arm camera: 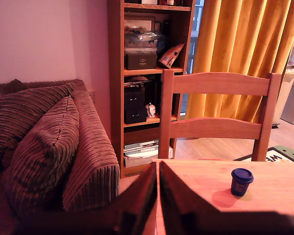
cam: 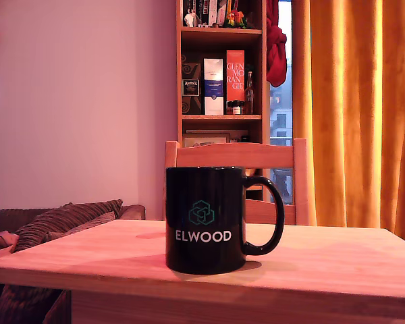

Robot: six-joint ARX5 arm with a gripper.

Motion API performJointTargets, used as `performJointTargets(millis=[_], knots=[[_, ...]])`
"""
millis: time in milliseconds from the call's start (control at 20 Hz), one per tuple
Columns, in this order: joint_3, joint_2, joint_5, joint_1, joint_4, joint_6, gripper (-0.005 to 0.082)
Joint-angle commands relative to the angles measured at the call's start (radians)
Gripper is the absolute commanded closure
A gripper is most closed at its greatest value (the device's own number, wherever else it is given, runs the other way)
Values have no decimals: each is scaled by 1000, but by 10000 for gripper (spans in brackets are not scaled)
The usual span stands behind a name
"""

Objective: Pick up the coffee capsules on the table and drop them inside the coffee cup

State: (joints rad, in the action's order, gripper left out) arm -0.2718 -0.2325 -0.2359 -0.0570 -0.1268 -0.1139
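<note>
The glossy black coffee cup (cam: 206, 219) with white "ELWOOD" lettering stands upright on the light wooden table (cam: 337, 263), its handle toward the exterior view's right. No capsule and no gripper show in the exterior view. In the wrist view one dark blue coffee capsule (arm camera: 241, 181) sits upright on the table (arm camera: 274, 196), near the far edge by the chair. My gripper (arm camera: 157, 167) is shut with its dark fingers (arm camera: 137, 205) pressed together and nothing between them. It hovers over the table's corner, well apart from the capsule.
A wooden chair (arm camera: 218, 83) stands right behind the table, its back (cam: 236, 155) rising behind the cup. A brown corduroy sofa with cushions (arm camera: 44, 142) sits beside the table. A bookshelf (arm camera: 142, 73) and orange curtains (arm camera: 240, 54) are farther back.
</note>
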Motion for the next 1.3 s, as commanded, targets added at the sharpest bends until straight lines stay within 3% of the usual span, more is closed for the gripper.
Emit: performJointTargets(millis=[0,400,500,600,650,750,850,1250], knots=[[22,50,4,2,-163,54,790],[22,50,5,2,-155,50,790],[23,50,5,2,-120,-18,790],[22,50,4,2,-102,-40,790],[22,49,5,2,-100,-87,790],[23,49,3,2,-68,-87,790],[23,43,-3,0,-26,-117,790],[23,-147,-95,-106,158,-111,790]])
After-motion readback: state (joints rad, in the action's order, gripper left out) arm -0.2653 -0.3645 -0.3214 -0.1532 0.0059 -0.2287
